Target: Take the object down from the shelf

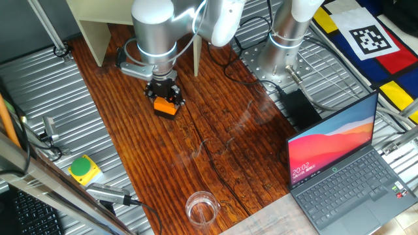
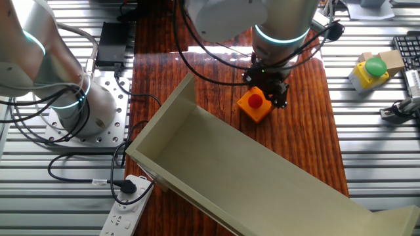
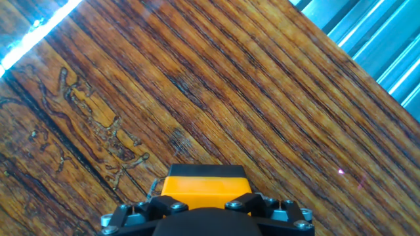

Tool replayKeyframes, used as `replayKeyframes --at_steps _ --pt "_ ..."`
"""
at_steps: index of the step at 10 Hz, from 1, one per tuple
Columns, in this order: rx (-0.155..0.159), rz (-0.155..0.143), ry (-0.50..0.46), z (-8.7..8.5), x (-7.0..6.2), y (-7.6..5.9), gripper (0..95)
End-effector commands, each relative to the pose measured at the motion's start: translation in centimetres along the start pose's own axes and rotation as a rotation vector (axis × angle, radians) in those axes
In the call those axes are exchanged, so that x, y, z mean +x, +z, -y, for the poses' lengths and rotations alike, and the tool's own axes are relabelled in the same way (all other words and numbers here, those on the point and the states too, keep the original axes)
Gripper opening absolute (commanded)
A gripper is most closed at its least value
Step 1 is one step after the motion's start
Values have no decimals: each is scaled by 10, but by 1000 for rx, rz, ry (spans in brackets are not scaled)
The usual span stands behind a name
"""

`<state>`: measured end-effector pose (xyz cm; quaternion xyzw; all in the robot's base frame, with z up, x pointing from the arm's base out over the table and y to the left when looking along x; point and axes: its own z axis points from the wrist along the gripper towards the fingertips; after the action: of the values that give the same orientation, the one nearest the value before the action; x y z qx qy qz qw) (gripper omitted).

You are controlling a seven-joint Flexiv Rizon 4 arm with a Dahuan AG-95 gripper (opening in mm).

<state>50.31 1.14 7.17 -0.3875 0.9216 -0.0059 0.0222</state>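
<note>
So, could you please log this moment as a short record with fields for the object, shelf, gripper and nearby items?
object: orange box with red button, off the shelf, on or just above the wooden tabletop
shelf: cream unit, nothing on the parts in view
gripper: gripper directly over the box, fingers beside it; grip cannot be judged
nearby: yellow box with green button, glass, open laptop

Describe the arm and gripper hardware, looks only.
The arm has smooth silver-grey cylindrical links, white joint covers and a glowing teal ring; black cables trail from it. The gripper is small and black, with visible screw heads in the hand view. No markings are legible.
</note>
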Motion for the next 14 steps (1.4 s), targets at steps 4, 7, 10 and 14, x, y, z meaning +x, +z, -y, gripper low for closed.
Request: replayKeyframes --at_steps 4,7,10,14 --pt "10 5 -32 1 0 -1 570" --pt "2 1 -47 1 -1 -2 570" --pt "-1 -4 -66 1 -4 -4 760" --pt "-1 -6 -75 1 -5 -5 760"
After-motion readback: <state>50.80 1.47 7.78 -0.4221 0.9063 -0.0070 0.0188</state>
